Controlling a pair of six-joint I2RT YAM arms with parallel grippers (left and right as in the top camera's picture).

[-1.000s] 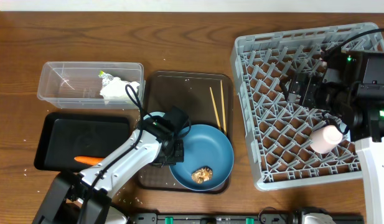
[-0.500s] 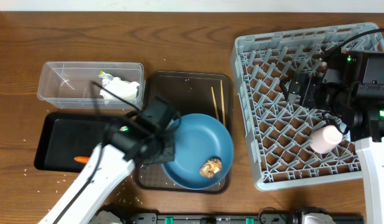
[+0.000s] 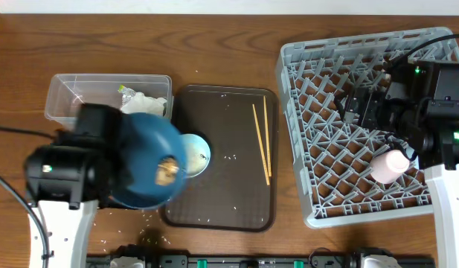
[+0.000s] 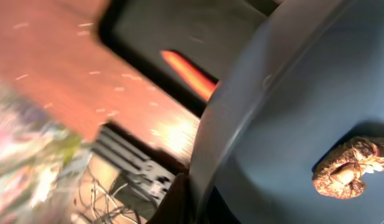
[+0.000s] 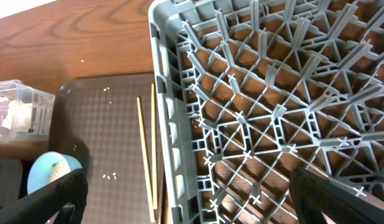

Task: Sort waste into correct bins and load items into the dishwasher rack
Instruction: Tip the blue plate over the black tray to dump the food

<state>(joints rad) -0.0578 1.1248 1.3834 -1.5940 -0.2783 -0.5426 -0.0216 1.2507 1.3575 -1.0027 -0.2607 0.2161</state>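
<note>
My left gripper [image 4: 188,202] is shut on the rim of the dark blue plate [image 3: 143,160], held high and tilted over the left side of the table. A brown food lump [image 4: 350,168] lies on the plate [image 4: 285,106]. Below it, an orange carrot [image 4: 188,74] lies in the black tray [image 4: 179,31]. The clear tub [image 3: 88,97] holds crumpled wrappers [image 3: 143,103]. A small light blue bowl [image 3: 193,152] and two chopsticks [image 3: 260,141] rest on the brown serving tray [image 3: 229,201]. My right gripper [image 5: 198,205] hangs open over the grey rack [image 3: 326,67], where a pink cup [image 3: 390,165] stands.
Loose rice grains [image 3: 229,156] are scattered on the serving tray, and more lie on the wood near the front left. The right wrist view shows the chopsticks [image 5: 145,155] close beside the rack wall [image 5: 173,124]. My left arm covers most of the black tray from overhead.
My left arm has lifted the dark blue plate with the food lump off the serving tray and swung it left over the black tray, uncovering the light blue bowl. The right arm has not moved.
</note>
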